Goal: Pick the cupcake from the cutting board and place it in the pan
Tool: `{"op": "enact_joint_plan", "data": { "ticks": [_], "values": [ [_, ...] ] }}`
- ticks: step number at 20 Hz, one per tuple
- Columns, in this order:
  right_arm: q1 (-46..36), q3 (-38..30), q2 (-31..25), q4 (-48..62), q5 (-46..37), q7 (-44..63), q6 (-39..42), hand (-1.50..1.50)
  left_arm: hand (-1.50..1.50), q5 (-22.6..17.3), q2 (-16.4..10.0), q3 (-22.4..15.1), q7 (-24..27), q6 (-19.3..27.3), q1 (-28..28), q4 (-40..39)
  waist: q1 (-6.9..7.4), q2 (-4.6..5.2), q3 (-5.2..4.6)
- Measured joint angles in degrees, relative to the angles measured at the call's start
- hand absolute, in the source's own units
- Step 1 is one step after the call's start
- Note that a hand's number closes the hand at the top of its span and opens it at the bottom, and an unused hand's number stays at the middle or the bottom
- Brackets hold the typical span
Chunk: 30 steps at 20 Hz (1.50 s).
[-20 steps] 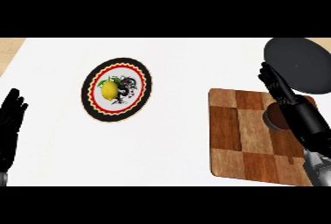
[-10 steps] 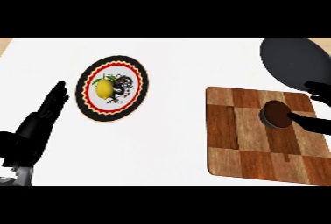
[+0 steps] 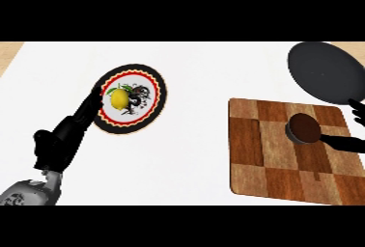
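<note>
Risk, left hand (image 3: pixel 65 137): it lay low beside the plate (image 3: pixel 161 91), fingertips at the left rim. It had no part in the task. A sweep to the right could, I judge, shove the plate or roll the lemon (image 3: pixel 119 98) off it.
Risk, cupcake (image 3: pixel 304 128): it stood upright on the board (image 3: pixel 264 159), in the upper right part. With one finger at its side, a squeeze from that side alone might tip it or slide it along the wood instead of lifting it.
Risk, pan (image 3: pixel 324 67): it sat on the counter (image 3: pixel 206 62) just beyond the board's far right corner. A low carry could catch the cupcake on the pan's rim, and a release off centre could leave it perched on the edge.
Risk, right edge: most of the right hand (image 3: pixel 341 142) lay out of view, so its palm's place over the cupcake could not be judged.
Fingers, left hand: straight and close together, pointing up and right toward the plate, holding nothing. Whether the tips touched the rim could not be told.
Fingers, right hand: only two dark digits showed, well apart. The lower one reached in with its tip at the cupcake's lower right side, seemingly touching. The upper one stood clear of the cupcake, near the pan's lower edge. They were not closed round the cupcake.
Cupcake's place: on the board, not in the pan.
</note>
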<state>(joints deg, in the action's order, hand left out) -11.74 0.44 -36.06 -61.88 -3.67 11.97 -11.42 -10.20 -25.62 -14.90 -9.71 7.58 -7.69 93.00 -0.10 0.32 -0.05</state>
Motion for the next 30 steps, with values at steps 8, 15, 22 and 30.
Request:
{"op": "enact_joint_plan", "data": {
  "ticks": [8,15,22,30],
  "values": [
    [-8.9,7.5,-8.5,-0.4,-3.5,18.2,18.1,-1.5,0.0,1.1,1.5,-0.8,0.1,-1.0,-1.3,-1.3,1.24,-0.1,-0.08],
    [-19.2,11.8,-7.9,3.2,1.4,32.5,38.9,-1.5,0.0,1.4,1.9,-0.2,0.3,-2.0,-3.1,-2.9,1.73,-0.02,-0.06],
    [-26.9,12.8,-1.7,9.4,2.9,38.7,44.4,-1.5,0.0,2.2,3.4,0.8,-0.2,-2.4,-2.7,-3.1,1.15,-0.19,0.0],
    [-28.0,14.8,1.1,11.0,-0.7,40.4,45.2,-1.5,0.0,3.8,4.3,2.3,0.9,-3.5,-1.5,-3.7,0.44,-0.34,0.02]
  ]
}}
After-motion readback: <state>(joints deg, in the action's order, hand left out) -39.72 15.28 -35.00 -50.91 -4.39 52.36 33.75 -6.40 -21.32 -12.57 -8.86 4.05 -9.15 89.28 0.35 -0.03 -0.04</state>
